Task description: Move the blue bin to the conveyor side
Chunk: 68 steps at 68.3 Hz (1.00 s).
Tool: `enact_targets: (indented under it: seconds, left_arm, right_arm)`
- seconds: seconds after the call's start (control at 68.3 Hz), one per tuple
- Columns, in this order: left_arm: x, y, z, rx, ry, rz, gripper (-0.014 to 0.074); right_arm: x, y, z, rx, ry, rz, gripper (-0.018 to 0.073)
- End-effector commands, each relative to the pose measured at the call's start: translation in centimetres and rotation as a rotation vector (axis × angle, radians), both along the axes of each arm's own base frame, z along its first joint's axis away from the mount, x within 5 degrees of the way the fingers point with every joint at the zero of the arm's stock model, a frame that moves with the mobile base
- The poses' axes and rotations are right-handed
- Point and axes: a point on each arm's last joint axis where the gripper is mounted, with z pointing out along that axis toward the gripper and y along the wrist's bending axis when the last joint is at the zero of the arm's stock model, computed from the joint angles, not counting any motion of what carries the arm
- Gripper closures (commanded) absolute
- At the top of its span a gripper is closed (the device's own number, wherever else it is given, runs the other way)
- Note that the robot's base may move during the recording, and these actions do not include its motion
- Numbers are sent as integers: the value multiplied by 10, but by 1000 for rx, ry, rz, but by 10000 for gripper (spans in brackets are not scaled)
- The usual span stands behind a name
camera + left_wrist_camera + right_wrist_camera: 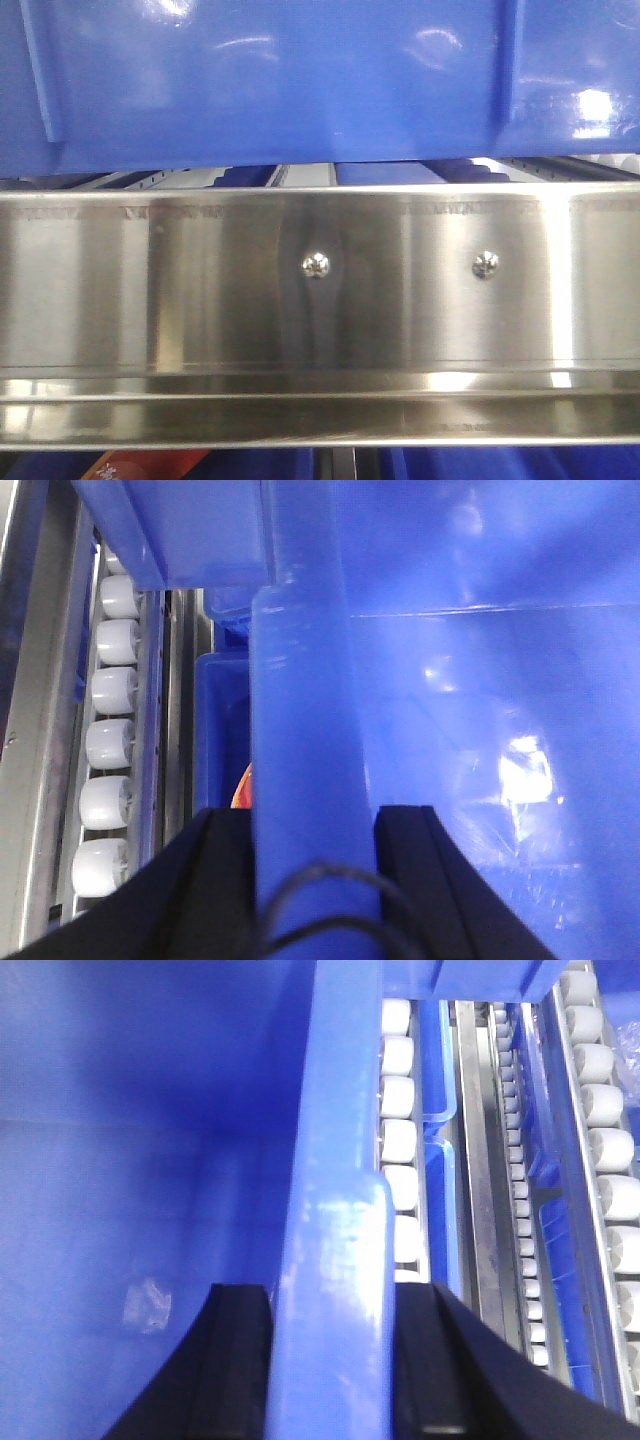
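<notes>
- Front view: blue bin [300,80], large, glossy plastic with slim vertical ribs, across the whole top and wider than the frame. Bottom edge just above the shiny stainless steel rail [200,300] with 2 screws [316,264]. Resting or lifted: impossible to tell. Rail's top lip probably the edge to clear on the way out.
- Left wrist view: left gripper [315,865] astride the bin's thick rim, 1 black finger [215,880] outside and 1 inside, both tight against the plastic. Clamped there, presumably as half of a firm 2-handed hold. White plastic rollers [110,745] in a row just beside, and a second blue tub [222,730] below, so little side room.
- Right wrist view: right gripper [335,1360] likewise closed on another stretch of rim, 1 finger [235,1360] inside the wall. Further roller tracks [605,1150] close on the outer side. Freest way likely up and back.
- Conveyor in none of the 3 views, apart from the roller tracks.
</notes>
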Motion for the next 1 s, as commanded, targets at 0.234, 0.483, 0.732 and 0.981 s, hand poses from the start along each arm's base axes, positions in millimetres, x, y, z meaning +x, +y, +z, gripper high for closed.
enact_targets:
  seconds: [0.234,0.483,0.732,0.981]
  left_arm:
    - [-39,0,72,-31,-220,-8,606]
    - [-71,2,100,-36,-323,-9,606]
    - [-106,4,110,-35,-372,-8,606]
    - [-121,5,81,-29,-280,-6,606]
  right_arm:
    - [-46,-15,59,3,-193,-8,636]
    - [-81,-24,99,40,-335,-12,636]
    - [-114,-33,111,53,-386,-13,636]
    - [-131,-37,78,27,-286,-11,636]
